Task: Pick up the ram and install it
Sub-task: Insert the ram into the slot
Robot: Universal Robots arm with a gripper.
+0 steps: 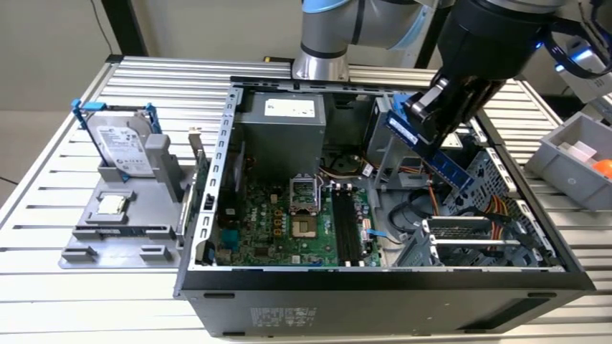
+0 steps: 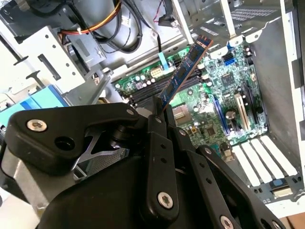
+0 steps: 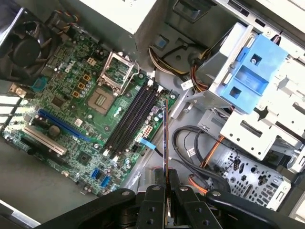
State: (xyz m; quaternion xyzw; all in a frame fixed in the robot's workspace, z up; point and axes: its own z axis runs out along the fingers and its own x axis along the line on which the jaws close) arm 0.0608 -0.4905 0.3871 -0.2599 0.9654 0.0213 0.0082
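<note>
Grey plastic first: on the exterior view's left a fixture [image 1: 115,240] sits on the slatted table [image 1: 48,287], carrying the hard drive [image 1: 125,143] in its blue-handled frame and the small square processor chip [image 1: 112,205]. Leave both alone; neither is yours to move.

Moving right, you reach the open computer case [image 1: 383,281] with the motherboard [image 1: 272,222] lying flat inside. The black memory slots [image 1: 346,229] run side by side just right of the processor socket [image 1: 304,193], and all of them look empty in both wrist views.

Further right, your hand [image 1: 431,125] hangs above the case, clenched on the ram [image 1: 449,168]. It pinches the blue-green stick near its middle, and the stick slopes down into the case on a tilt. In the second wrist view the ram [image 2: 186,71] juts out from the hand [image 2: 157,107] over the board. In the first wrist view you see it edge-on [image 3: 165,138], near the slots [image 3: 133,119] but to one side of them and touching nothing.

So the pickup looks done and you are in the carry, with the install not yet begun. Seating it, as I judge, calls for three things: bring the stick over one slot, turn it parallel to that slot, and level it so the contact edge faces straight down. Mind the loose cables nearby. A grey bin [image 1: 569,154] stands at the far right, outside the work.
</note>
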